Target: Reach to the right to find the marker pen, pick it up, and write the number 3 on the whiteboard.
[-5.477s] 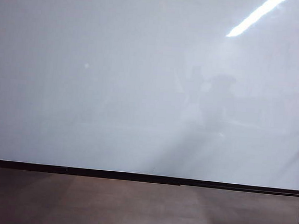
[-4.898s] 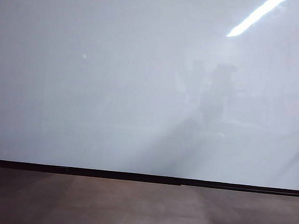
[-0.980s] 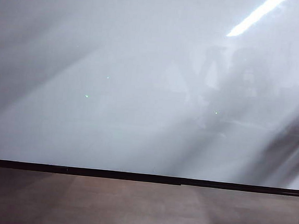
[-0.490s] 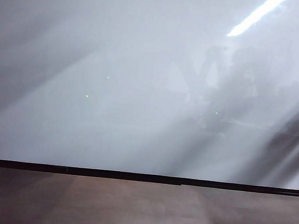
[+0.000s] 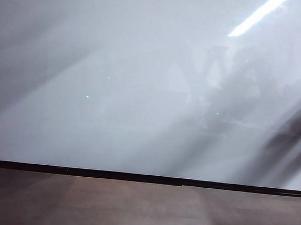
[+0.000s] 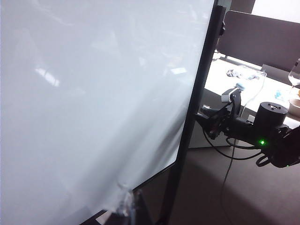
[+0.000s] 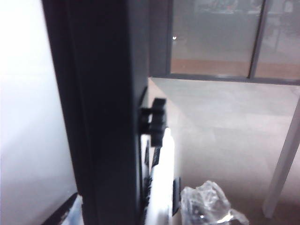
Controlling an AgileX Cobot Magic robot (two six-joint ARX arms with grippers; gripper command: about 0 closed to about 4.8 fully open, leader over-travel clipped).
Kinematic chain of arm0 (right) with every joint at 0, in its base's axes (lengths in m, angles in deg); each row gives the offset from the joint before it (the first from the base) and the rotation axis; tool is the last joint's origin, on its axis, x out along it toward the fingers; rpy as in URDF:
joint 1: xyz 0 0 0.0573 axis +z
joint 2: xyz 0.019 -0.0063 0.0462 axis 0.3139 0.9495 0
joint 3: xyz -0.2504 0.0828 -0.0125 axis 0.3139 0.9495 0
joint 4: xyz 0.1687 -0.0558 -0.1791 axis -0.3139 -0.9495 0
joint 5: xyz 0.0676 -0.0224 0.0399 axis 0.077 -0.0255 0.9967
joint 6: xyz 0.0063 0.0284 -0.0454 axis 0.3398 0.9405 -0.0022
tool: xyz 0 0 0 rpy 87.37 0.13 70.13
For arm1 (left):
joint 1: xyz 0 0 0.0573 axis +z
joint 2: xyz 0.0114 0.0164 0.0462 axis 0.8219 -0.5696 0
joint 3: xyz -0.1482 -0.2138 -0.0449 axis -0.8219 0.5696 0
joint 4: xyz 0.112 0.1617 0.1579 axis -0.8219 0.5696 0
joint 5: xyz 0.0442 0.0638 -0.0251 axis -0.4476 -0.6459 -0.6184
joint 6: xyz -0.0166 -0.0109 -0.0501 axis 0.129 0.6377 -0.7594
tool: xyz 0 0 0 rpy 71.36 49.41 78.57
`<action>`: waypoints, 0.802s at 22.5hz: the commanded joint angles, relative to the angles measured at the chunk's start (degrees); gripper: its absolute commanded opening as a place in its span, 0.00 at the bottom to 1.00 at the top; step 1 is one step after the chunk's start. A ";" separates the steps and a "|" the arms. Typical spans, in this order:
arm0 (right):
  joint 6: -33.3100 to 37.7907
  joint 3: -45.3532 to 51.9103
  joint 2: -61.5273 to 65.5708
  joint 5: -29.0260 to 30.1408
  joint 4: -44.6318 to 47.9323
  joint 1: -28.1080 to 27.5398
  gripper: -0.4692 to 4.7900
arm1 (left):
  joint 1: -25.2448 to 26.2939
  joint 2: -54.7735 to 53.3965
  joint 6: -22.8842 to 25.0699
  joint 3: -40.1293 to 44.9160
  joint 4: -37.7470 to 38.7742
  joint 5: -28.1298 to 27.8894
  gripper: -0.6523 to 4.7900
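The whiteboard fills the exterior view, glossy and blank, and the number 3 is out of view. Neither gripper shows directly there. In the right wrist view the white marker pen stands clipped to the side of the board's black frame, under a black clip. My right gripper is open, one clear finger beside the pen and the other across the frame. The left wrist view shows the right arm reaching to the frame. Only one clear fingertip of my left gripper shows, near the board's lower edge.
A brown surface lies below the board's bottom frame. Beyond the frame stand a grey partition and a pale table with a wine glass. A white post and glass panels stand past the pen.
Since five seconds ago the shadows and reflections on the board have spread, and a dark shadow has come in at its right edge. Over the last second it shifted only slightly.
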 commanded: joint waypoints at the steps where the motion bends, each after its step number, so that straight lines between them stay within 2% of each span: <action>1: 0.07 -0.28 -0.20 0.15 0.76 0.02 0.61 | 0.11 0.22 -0.13 -0.11 -0.13 0.04 0.11; 14: 0.09 -0.26 -0.20 -0.26 -0.57 0.00 0.60 | 0.11 0.22 -0.13 -0.11 -0.15 0.04 0.11; 18: 0.09 -0.28 -0.20 -0.26 -0.52 0.02 0.48 | 0.11 0.22 -0.13 -0.11 0.00 0.04 0.11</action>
